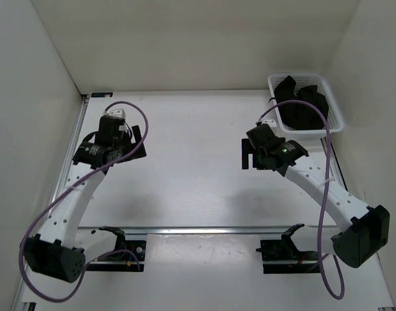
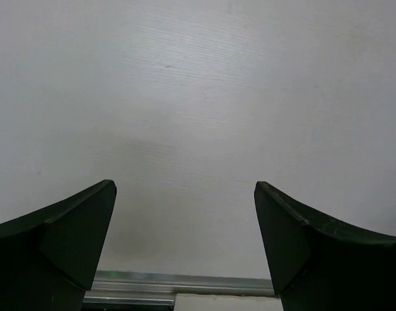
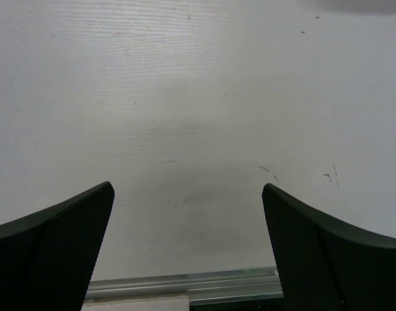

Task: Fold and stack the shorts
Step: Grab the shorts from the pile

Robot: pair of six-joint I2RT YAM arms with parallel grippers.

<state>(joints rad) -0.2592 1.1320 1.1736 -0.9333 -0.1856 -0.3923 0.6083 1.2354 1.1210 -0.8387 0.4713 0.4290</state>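
Note:
The black shorts [image 1: 301, 103] lie crumpled in a white mesh basket [image 1: 334, 123] at the back right of the table. My left gripper [image 1: 134, 146] hangs over the left side of the table, open and empty; the left wrist view shows its gripper [image 2: 185, 227] with only bare table between the fingers [image 2: 74, 240]. My right gripper [image 1: 248, 155] hovers right of centre, a short way in front and to the left of the basket, open and empty; the right wrist view shows its gripper [image 3: 188, 230] over bare table. The shorts do not show in either wrist view.
White walls close the table at the back and both sides. A metal rail [image 1: 198, 229] runs along the near edge, with the arm bases [image 1: 55, 256] and two black mounts in front of it. The rail also shows in the left wrist view [image 2: 178, 285] and right wrist view [image 3: 185, 285].

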